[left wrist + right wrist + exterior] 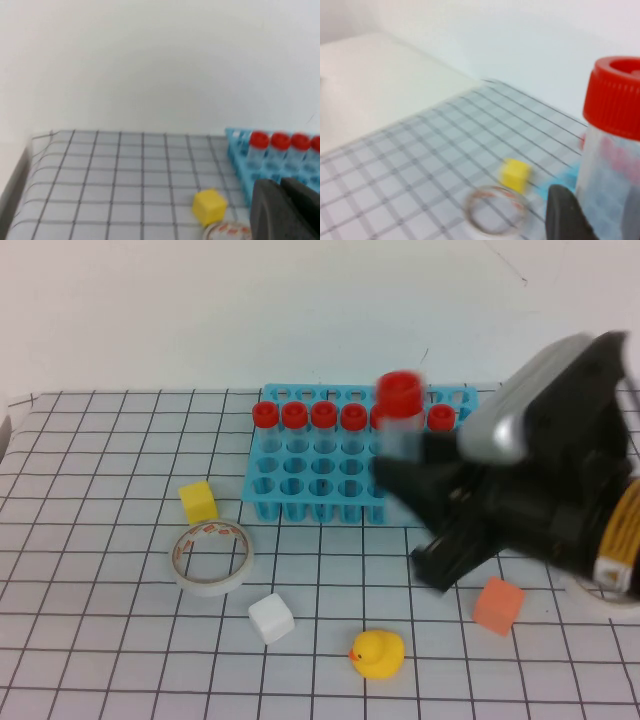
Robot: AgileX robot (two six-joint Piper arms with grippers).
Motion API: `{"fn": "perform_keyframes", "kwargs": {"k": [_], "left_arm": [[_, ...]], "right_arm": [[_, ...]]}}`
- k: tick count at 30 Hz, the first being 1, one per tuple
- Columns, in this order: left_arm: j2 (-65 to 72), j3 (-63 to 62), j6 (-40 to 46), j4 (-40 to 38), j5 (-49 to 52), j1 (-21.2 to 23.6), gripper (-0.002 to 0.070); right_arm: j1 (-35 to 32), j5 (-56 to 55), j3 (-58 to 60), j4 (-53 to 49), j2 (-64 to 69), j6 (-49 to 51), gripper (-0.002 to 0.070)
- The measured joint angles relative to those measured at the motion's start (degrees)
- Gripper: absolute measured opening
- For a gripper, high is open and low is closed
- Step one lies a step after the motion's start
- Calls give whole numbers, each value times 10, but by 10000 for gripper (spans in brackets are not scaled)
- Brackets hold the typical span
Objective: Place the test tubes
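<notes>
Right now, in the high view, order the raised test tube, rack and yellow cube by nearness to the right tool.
1. Raised test tube: held in the right tool.
2. Blue rack: just below it.
3. Yellow cube: left of the rack.
Left tool: shut, at left, outside that view.

A rack (300, 510) stands toward the back of the worktop (100, 640), about midway across, with a row of tubes (323, 415) toward its back. The right gripper (402, 458) is over the rack's right part, holding the lifted tube (400, 405) upright. Off the rack's front left corner lies the left cube (198, 501), with a tape roll (211, 557) just in front of it. Nearer the front edge sit the middle cube (271, 617), a duck (378, 653) to its right, and the right cube (498, 604) further right. The left gripper (281, 194) faces the rack's left end.
</notes>
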Motion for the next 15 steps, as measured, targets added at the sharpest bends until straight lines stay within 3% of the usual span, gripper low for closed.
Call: {"fn": "perform_keyframes", "kwargs": {"k": [6,15], "left_arm": [[31,-55,0,-36,-3,-48,-2],[68,-76,0,-38,-34,-215,-1]], "right_arm": [[52,-85,1,-22,39,-8,232],[59,-204,-7,-24,145,-10,232]]}}
